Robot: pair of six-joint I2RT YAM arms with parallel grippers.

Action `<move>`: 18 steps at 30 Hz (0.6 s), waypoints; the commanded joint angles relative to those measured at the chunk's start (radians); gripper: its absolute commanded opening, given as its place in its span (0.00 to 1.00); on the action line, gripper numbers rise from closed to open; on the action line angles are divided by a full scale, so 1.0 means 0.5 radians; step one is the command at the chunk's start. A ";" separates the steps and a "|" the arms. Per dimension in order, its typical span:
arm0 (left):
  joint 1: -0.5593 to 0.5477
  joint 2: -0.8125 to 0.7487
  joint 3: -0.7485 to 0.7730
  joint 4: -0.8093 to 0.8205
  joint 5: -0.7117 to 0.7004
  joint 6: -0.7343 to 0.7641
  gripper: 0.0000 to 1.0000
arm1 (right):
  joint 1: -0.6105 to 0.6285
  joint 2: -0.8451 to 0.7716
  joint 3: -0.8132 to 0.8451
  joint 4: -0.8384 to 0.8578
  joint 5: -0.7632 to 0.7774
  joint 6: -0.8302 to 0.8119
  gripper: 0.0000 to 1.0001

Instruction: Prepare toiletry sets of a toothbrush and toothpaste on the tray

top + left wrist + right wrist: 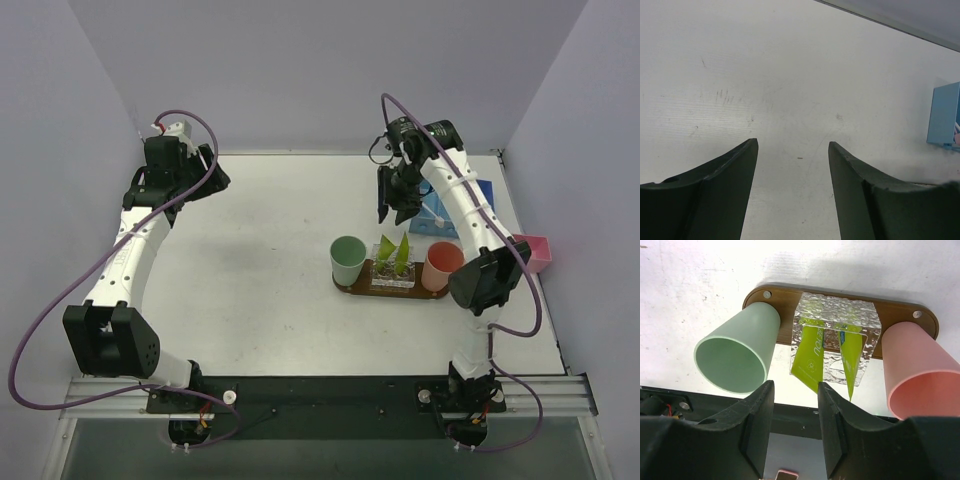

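Observation:
The dark brown oval tray [390, 293] lies right of the table's centre. On it stand a mint-green cup [348, 258], a clear holder [393, 275] and a pink cup [441, 265]. Two lime-green toothpaste tubes [393, 253] stand in the holder. A thin whitish toothbrush [435, 215] lies in the blue bin [455, 215]. My right gripper [395, 212] is open and empty, hovering behind the tray. In the right wrist view its fingertips [795, 385] show below the tray [900, 310]. My left gripper [215, 180] is open and empty at the far left.
A pink shallow box [538, 252] sits at the right table edge. The blue bin also shows at the right of the left wrist view [944, 115], beyond my open left gripper [793, 142]. Grey walls enclose the table on three sides.

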 commanded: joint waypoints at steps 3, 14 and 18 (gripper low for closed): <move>0.004 -0.075 0.012 0.060 -0.002 0.013 0.69 | -0.104 -0.259 0.065 -0.158 0.120 0.008 0.36; 0.007 -0.063 0.073 0.051 -0.011 0.025 0.68 | -0.430 -0.318 -0.328 0.324 0.372 0.067 0.34; 0.004 -0.066 0.098 0.042 -0.011 0.028 0.68 | -0.442 -0.140 -0.309 0.434 0.418 0.012 0.31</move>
